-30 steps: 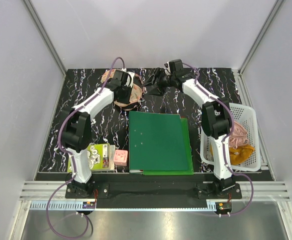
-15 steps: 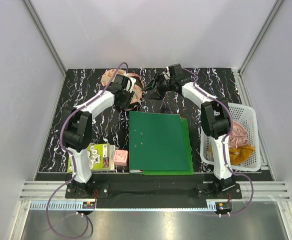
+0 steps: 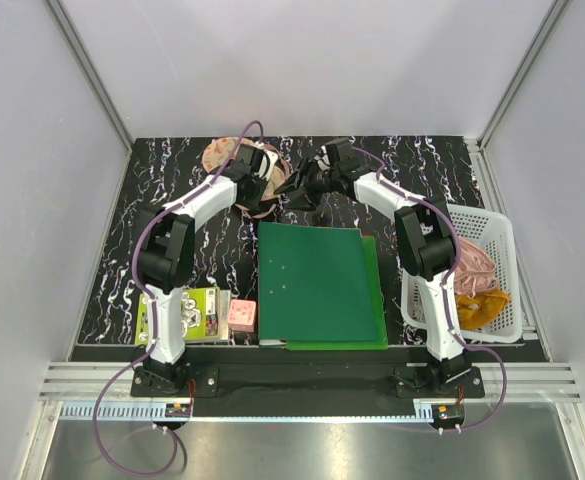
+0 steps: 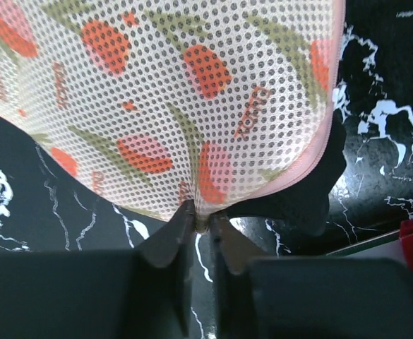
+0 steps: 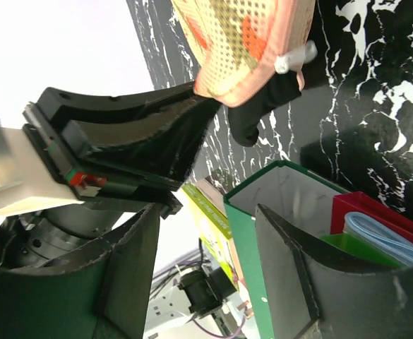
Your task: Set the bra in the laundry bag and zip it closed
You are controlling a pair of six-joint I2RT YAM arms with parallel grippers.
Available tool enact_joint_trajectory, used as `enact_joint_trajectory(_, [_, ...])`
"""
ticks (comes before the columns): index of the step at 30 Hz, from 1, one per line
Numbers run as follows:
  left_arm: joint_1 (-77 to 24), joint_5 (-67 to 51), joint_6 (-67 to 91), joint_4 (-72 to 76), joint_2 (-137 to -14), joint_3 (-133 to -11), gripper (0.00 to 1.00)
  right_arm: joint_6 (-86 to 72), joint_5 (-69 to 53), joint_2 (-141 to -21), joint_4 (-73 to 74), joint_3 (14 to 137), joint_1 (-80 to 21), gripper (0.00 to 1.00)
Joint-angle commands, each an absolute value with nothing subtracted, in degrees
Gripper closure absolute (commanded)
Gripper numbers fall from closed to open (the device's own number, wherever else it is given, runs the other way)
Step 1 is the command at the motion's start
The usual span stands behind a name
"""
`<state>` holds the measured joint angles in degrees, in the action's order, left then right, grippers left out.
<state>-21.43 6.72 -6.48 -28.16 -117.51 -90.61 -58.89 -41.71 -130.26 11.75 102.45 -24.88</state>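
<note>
Looking past the green binder [image 3: 317,285], I see my left gripper [image 4: 200,224] pinching the rim of the laundry bag [image 4: 157,92] far across the table [image 3: 437,160]. The bra [image 4: 298,205] pokes out under its pink zip edge; my right gripper [image 5: 207,208] hangs spread and empty just beside.

Left arm: stretched far; left gripper [image 4: 200,223] pinching the laundry bag [image 4: 157,92] rim;
Right arm: reaching inward; right gripper [image 5: 206,212] jaws apart
</note>
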Motion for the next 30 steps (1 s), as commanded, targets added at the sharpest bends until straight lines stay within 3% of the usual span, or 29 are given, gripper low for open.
enact_joint_trajectory(1, [-21.53, 8.17, -6.77, -25.75, -117.95, -94.92, 0.97, -61.52, -43.24, -129.20, 7.74, 102.05, -25.23, 0.36])
enact_joint_trajectory(5, [-21.53, 6.69, -5.72, -26.01, -117.16, -96.85, 1.00, -63.10, -43.59, -129.81, 5.45, 101.60, -25.31, 0.39])
enact_joint_trajectory(13, [-21.53, 1.06, -1.23, -28.65, -114.17, -98.35, 1.00, -63.63, -41.31, -130.87, 2.47, 102.39, -25.31, 0.59])
enact_joint_trajectory(30, [-21.53, -1.67, -0.61, -29.53, -111.36, -95.98, 1.00, -61.09, -38.76, -132.27, 2.64, 102.92, -25.40, 0.61])
